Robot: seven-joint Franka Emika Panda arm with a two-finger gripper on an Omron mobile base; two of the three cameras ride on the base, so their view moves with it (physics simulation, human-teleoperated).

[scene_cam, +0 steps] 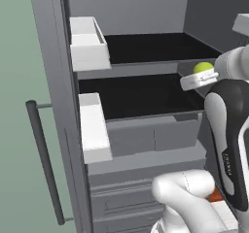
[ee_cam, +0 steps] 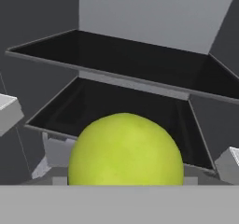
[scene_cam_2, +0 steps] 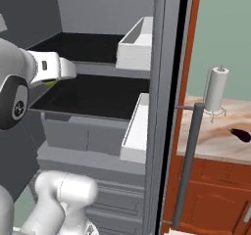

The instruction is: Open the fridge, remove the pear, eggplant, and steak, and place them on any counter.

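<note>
The fridge (scene_cam: 146, 144) stands open, with dark shelves inside. The yellow-green pear (ee_cam: 125, 150) looms close in the hand view, hanging in front of the lower shelf's edge and hiding the fingertips. My gripper (ee_cam: 125, 174) is shut on the pear. From the left base view, the pear (scene_cam: 203, 68) shows just above my white hand, by the right end of the middle shelf. A sliver of the pear (scene_cam_2: 50, 83) peeks under the hand in the right base view. The eggplant (scene_cam_2: 240, 134) lies on the counter (scene_cam_2: 215, 141) to the right of the fridge. The steak is out of view.
White door bins (scene_cam: 87, 45) (scene_cam_2: 137, 43) jut from the open doors on both sides. Long grey bar handles (scene_cam: 46, 164) (scene_cam_2: 188, 160) stand on the door fronts. A paper towel roll (scene_cam_2: 215, 89) stands on the counter behind the eggplant. My arm's elbow (scene_cam: 231, 140) fills the right.
</note>
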